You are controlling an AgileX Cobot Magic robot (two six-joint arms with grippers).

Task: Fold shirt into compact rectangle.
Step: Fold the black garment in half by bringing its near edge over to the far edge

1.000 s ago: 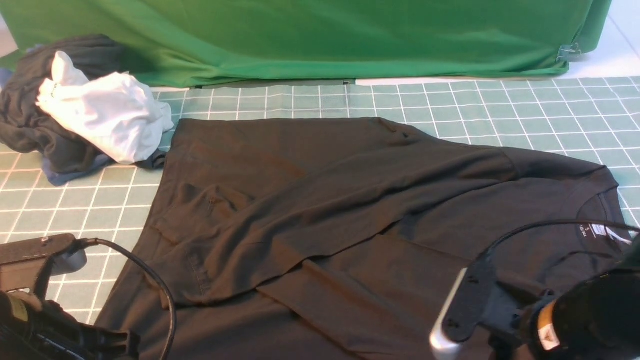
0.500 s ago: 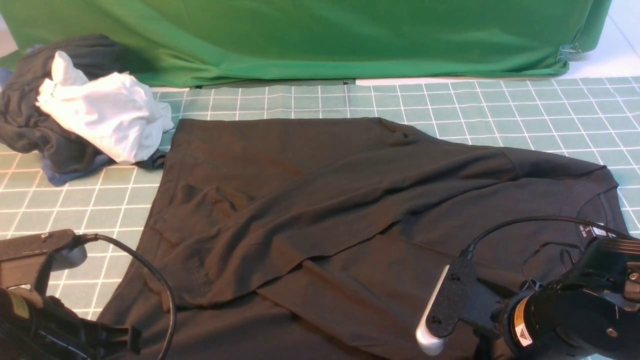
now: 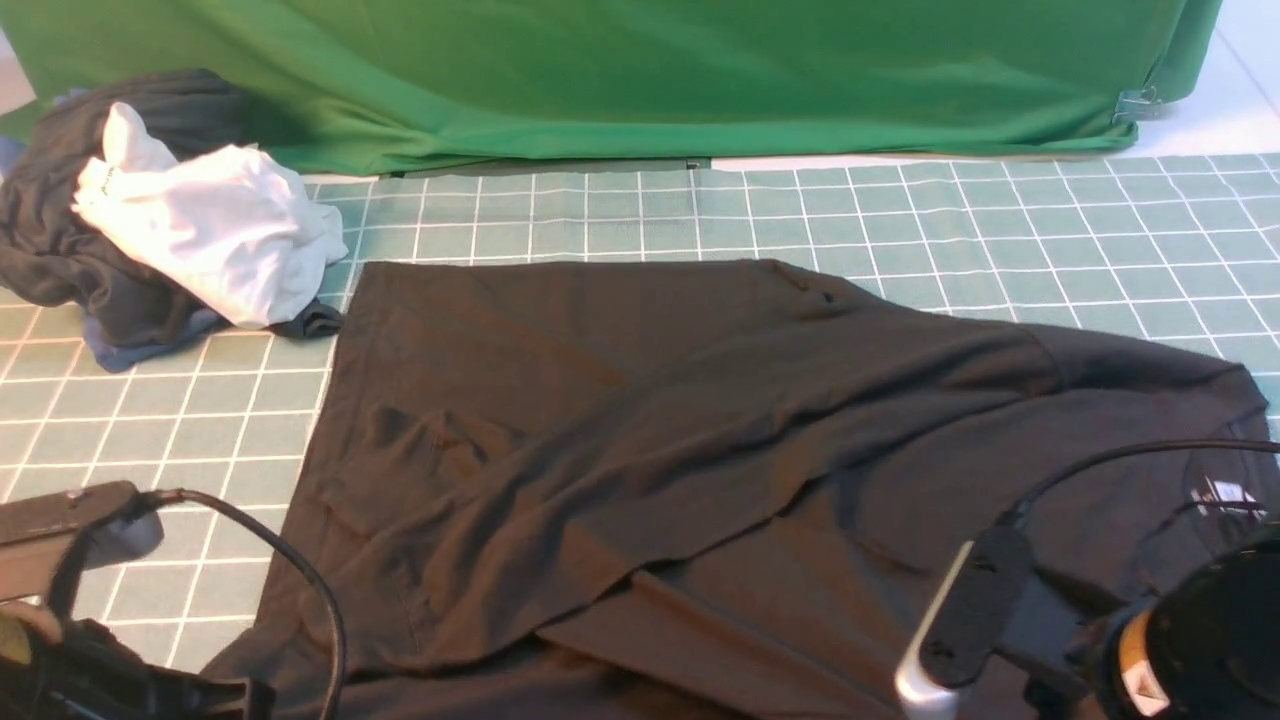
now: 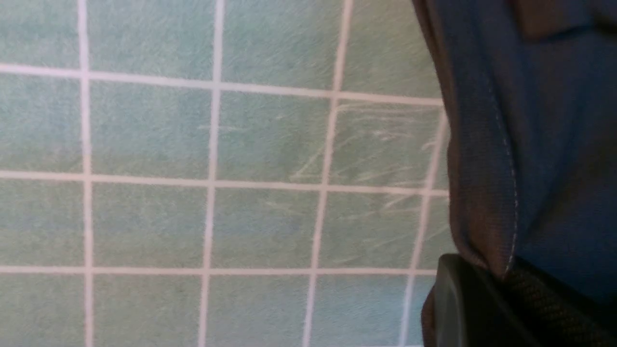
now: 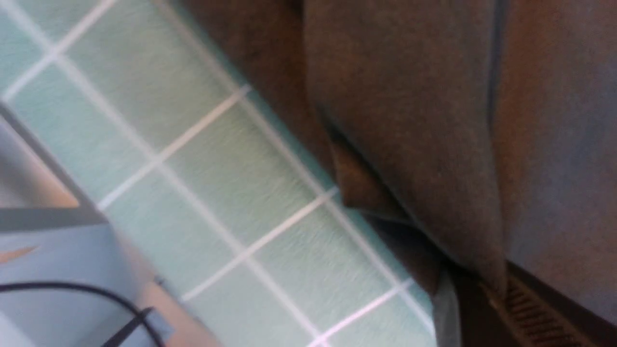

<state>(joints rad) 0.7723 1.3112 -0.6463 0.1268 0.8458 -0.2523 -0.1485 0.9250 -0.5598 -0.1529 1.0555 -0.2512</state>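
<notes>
The black shirt (image 3: 640,420) lies spread over the green grid mat (image 3: 1000,220), partly folded, with a wrinkled layer lying diagonally across its body. Its white neck label (image 3: 1225,495) shows at the right, beside my right arm. The chest print is hidden. In the left wrist view my left gripper (image 4: 501,284) is shut on the shirt's stitched hem (image 4: 487,193). In the right wrist view my right gripper (image 5: 487,294) is shut on a hanging fold of the shirt (image 5: 409,120). In the front view both sets of fingertips are hidden at the near edge.
A white garment (image 3: 215,235) lies on a dark grey and blue clothes bundle (image 3: 60,240) at the far left. A green cloth (image 3: 600,70) hangs along the back. The mat's near edge and a black cable (image 5: 58,289) show in the right wrist view.
The whole shirt has slid toward me, its far edge now lower on the mat. My right arm has pulled back and to the right; the left arm has barely moved.
</notes>
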